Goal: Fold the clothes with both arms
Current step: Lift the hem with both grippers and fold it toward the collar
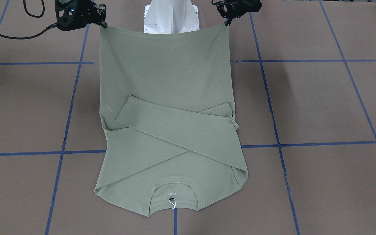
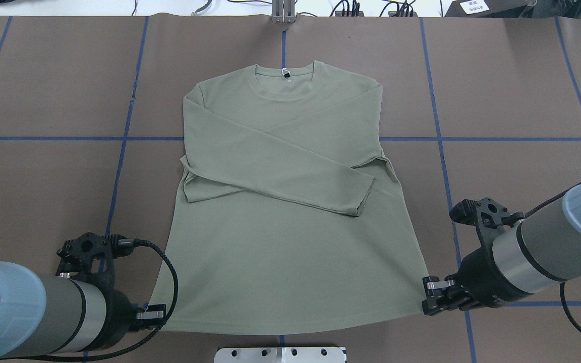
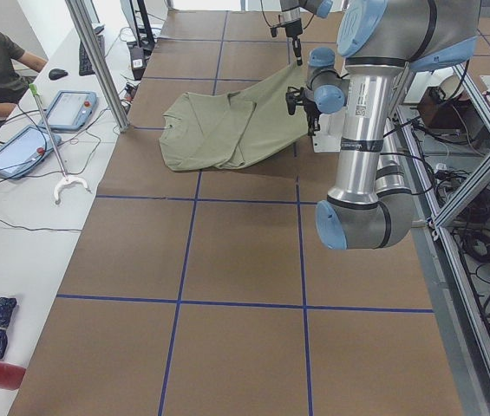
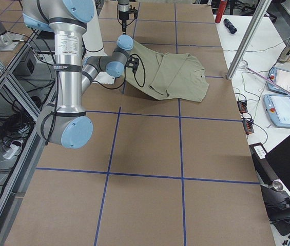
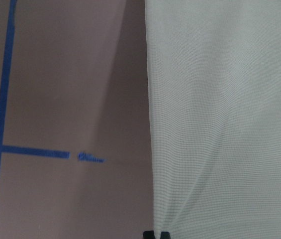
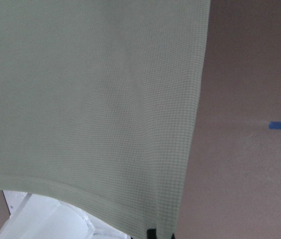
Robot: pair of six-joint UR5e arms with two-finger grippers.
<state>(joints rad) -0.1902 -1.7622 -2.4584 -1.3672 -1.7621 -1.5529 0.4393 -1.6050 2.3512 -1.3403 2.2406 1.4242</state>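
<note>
Gripping the near hem (image 2: 290, 330) of the sage-green long-sleeved shirt (image 2: 290, 262) at one corner each, the left gripper (image 2: 155, 316) and right gripper (image 2: 429, 297) are both clenched on cloth; the shirt's long axis runs straight away from them to the far collar (image 2: 285, 68), so the fold likely carries the hem forward, both arms equally near; the front and side views show the hem raised off the table (image 2: 43, 201); the overhead flattens it.

Hem end of shirt (image 4: 178, 77) lifted — collar end on table (image 4: 150, 205).
</note>
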